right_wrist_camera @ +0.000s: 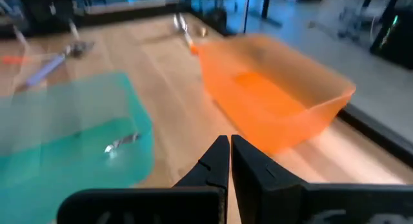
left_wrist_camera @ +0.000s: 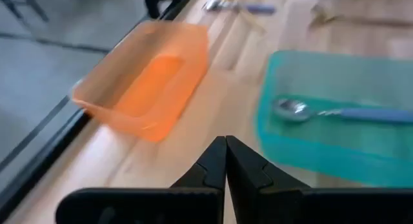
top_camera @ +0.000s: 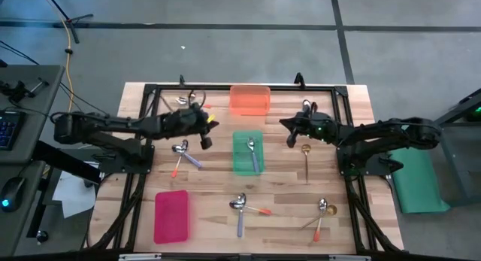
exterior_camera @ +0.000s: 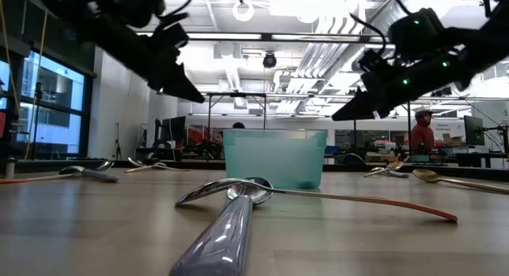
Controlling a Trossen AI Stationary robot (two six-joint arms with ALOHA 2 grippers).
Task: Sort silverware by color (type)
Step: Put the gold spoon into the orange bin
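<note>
We look down on a wooden table [top_camera: 361, 125] with three trays and scattered spoons. An orange tray [top_camera: 249, 100] sits at the middle of the far edge, a green tray [top_camera: 247, 153] at the table's centre, and a red tray [top_camera: 171, 216] near the front left corner.

One spoon with a purple-blue handle [top_camera: 253, 153] already lies inside the green tray. The rest of the silverware is loose: a pair of crossed spoons [top_camera: 183, 153] left of the green tray, another pair [top_camera: 242, 207] near the front edge, a gold spoon [top_camera: 307, 160] right of the green tray, two spoons [top_camera: 322, 214] toward the front right corner, and more spoons [top_camera: 188, 100] by the far left corner.

The left gripper [top_camera: 211, 125] hangs above the table between the orange tray and the crossed spoons, fingers pressed together on nothing. The right gripper [top_camera: 284, 124] hovers right of the orange tray, fingers also together and empty.

We judge the sort has barely begun and both arms are between picks. The next move calls for opening a gripper, lowering over one thin handle, and carrying it to the matching tray.
</note>
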